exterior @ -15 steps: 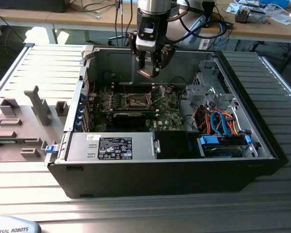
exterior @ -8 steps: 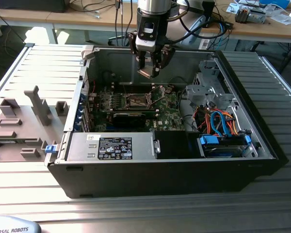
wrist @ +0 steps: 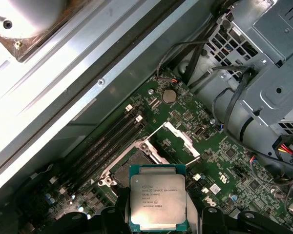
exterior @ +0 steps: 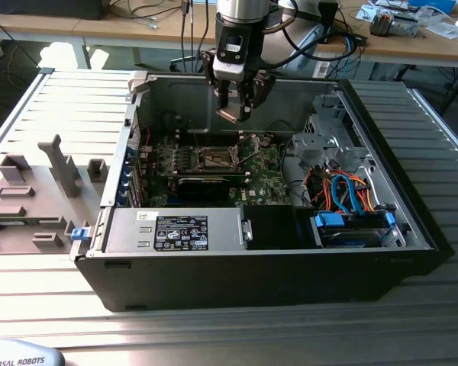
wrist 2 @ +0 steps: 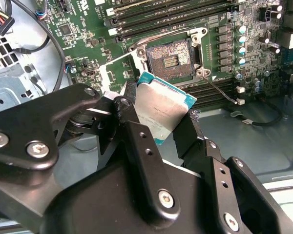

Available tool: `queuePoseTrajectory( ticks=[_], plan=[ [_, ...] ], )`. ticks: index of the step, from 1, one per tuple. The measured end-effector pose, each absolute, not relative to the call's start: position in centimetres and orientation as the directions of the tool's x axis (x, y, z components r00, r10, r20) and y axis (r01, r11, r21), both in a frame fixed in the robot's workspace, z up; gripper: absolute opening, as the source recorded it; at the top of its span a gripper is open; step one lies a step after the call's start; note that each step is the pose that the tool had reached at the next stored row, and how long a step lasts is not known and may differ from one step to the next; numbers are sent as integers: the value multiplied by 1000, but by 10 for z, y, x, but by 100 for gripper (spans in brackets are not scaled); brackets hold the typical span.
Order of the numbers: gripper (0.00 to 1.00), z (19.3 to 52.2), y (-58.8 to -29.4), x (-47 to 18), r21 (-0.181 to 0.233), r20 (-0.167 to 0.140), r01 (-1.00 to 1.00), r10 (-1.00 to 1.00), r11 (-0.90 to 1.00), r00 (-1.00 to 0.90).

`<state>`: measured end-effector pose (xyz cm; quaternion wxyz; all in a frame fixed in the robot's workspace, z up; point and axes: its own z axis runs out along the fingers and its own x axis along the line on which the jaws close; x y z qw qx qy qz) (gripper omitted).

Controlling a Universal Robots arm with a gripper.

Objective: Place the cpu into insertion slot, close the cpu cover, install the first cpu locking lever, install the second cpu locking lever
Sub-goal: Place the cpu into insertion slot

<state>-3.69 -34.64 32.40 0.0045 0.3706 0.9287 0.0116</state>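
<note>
The gripper [exterior: 235, 109] is clamped on the cpu [wrist 2: 162, 109], pinching the chip by two opposite edges. It holds the chip in the air inside the open computer case [exterior: 252, 278], above the motherboard's bare socket [wrist 2: 168, 59]. The cpu cover [wrist: 181, 138] stands swung open beside that socket.

Robotics lab, open computer case [exterior: 252, 278] on slatted metal table [exterior: 214, 335], cable-strewn wooden benches [exterior: 443, 47] behind
</note>
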Motion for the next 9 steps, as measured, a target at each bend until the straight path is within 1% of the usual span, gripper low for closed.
queuePoseTrajectory(
  ticks=[9],
  plan=[
    [54,324,-346,-37,25,0,693,693,721,-721]
  ],
)
